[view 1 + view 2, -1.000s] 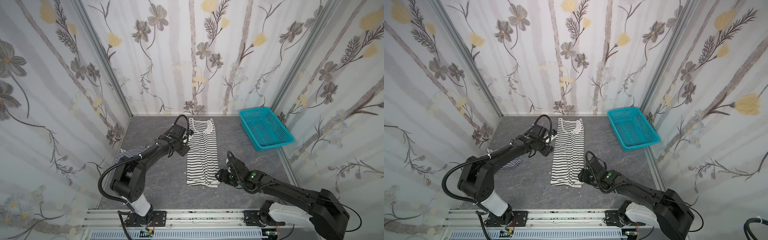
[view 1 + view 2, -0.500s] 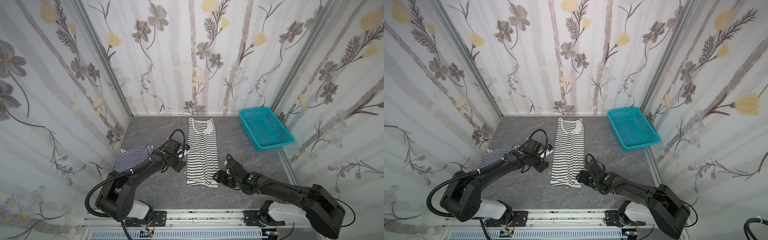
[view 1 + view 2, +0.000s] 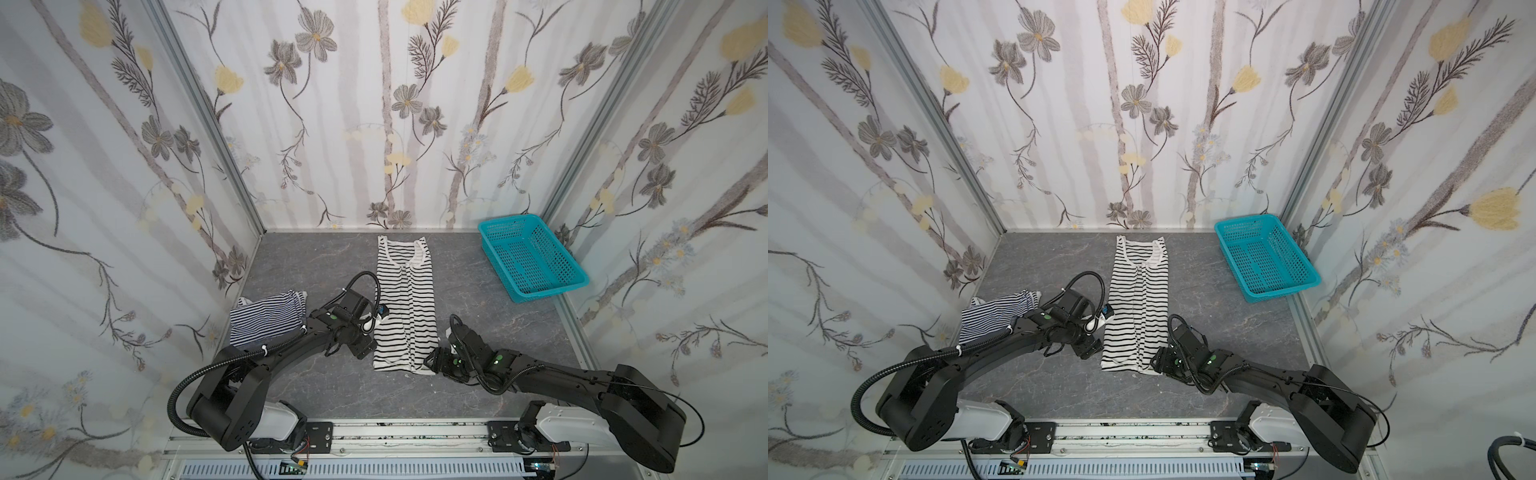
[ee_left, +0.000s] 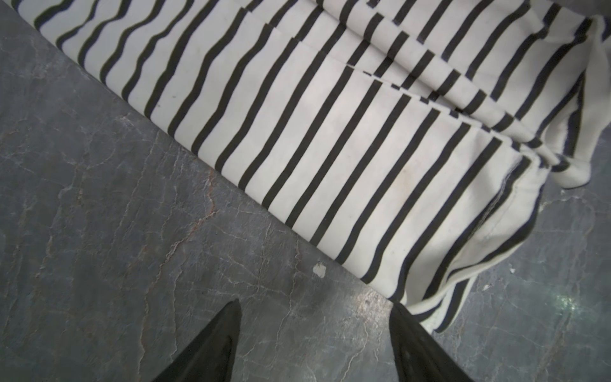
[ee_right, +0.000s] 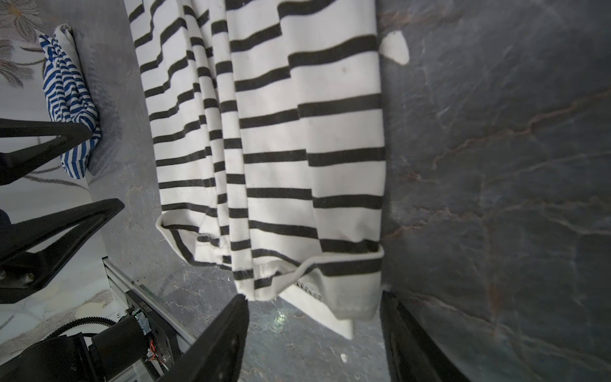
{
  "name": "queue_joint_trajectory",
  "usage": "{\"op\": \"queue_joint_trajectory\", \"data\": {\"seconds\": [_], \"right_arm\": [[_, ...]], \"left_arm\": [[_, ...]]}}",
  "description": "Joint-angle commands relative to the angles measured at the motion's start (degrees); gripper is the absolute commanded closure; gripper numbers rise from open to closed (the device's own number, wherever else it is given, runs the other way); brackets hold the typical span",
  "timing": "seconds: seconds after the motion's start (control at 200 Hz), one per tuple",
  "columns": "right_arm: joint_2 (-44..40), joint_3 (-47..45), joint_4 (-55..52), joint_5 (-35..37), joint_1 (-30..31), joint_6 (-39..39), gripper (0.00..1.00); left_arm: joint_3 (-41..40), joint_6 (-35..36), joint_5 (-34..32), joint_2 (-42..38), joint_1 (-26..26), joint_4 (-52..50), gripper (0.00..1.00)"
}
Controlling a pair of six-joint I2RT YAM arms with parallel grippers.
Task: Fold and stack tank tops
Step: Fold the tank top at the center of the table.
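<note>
The white tank top with wide black stripes (image 3: 405,307) (image 3: 1136,307) lies flat and lengthwise on the grey table (image 3: 311,266), folded into a narrow strip, with its hem end between the two grippers and its neckline end well beyond them. The right gripper (image 3: 430,361) (image 5: 314,297) is low at one hem corner. Its jaws stand apart, and in the right wrist view that corner of the top (image 5: 281,132) reaches into the gap between them, curled and slightly rumpled. The jaws are not closed on the cloth and hold nothing. The left gripper (image 3: 365,351) (image 4: 314,307) sits at the opposite hem corner, also parted. The left wrist view shows only bare table between its fingers, with the edge of the top (image 4: 330,132) just ahead and one fingertip (image 4: 396,311) right beside the corner; contact cannot be confirmed. The second tank top, with fine navy and white stripes (image 3: 266,318) (image 3: 994,316) (image 5: 69,99), lies folded behind the left gripper, on the side away from the right gripper and apart from the first top. A teal basket (image 3: 532,257) (image 3: 1266,257) stands well beyond the right gripper, near the far corner of the table.
</note>
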Motion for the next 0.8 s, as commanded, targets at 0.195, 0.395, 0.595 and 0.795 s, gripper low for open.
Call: {"op": "queue_joint_trajectory", "data": {"seconds": [0.195,0.395,0.595,0.795], "right_arm": [[1.47,-0.17,3.37,1.03,-0.08,0.50,0.45],[3.10,-0.01,5.00,0.77,-0.18,0.20,0.49],[2.87,0.18,4.47,0.77,-0.20,-0.47,0.62],[1.71,0.94,3.85,0.95,-0.21,-1.20,0.78]], "left_arm": [[-1.25,1.70,1.81,0.26,-2.66,0.82,0.27],[-1.60,2.29,1.03,0.85,-4.91,0.83,0.27],[-1.18,2.39,-0.10,1.49,-5.87,0.81,0.26],[-0.79,2.13,-0.07,2.18,-6.50,0.81,0.26]]}}
